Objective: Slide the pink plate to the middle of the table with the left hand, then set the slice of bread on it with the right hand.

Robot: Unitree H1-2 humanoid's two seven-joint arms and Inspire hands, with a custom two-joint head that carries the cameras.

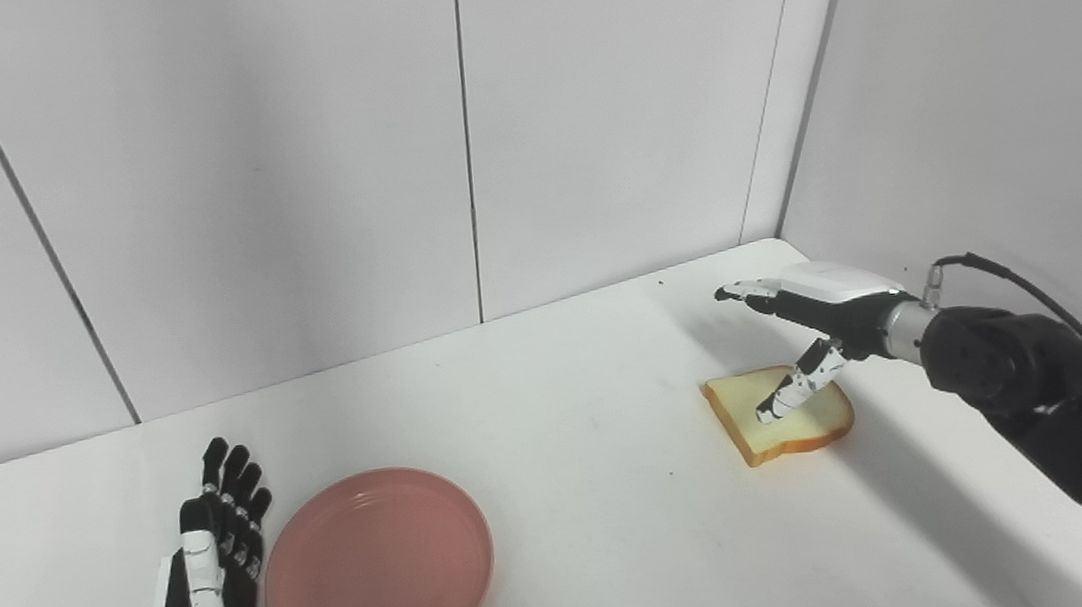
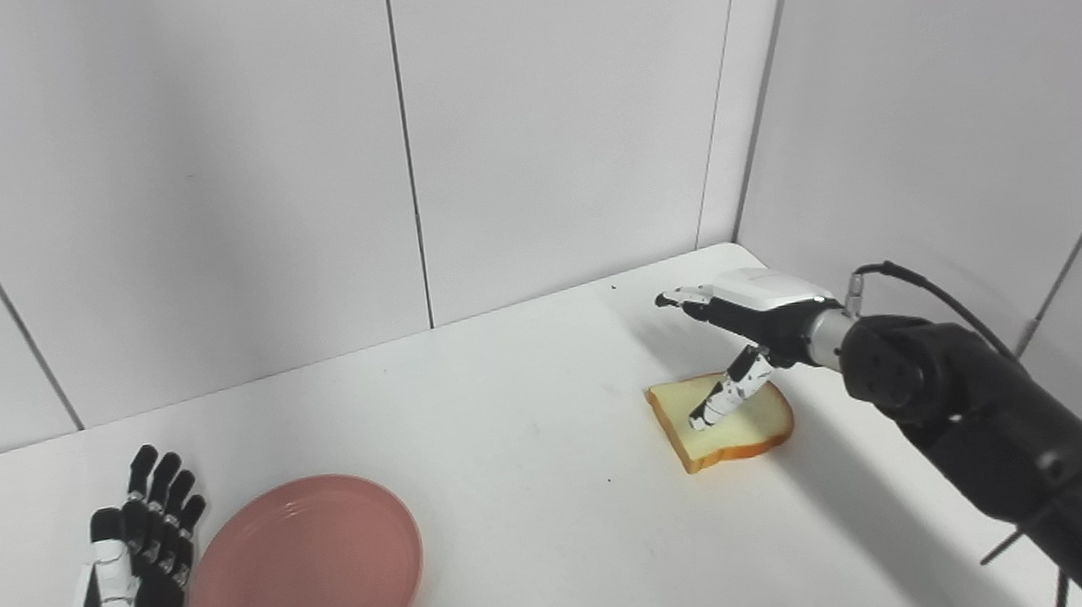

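Two hands are over the white table (image 1: 564, 422), and the pink plate (image 1: 378, 570) serves as the landmark on its near left part. Just left of the plate, the left hand (image 1: 209, 590) rests flat with fingers straight and parted, holding nothing. Well right of the plate and farther back lies the slice of bread (image 1: 780, 411); the right hand (image 1: 809, 316) hovers above it, fingers spread, thumb angled down toward the bread.

Bread slice (image 1: 784, 419) partly behind thumb
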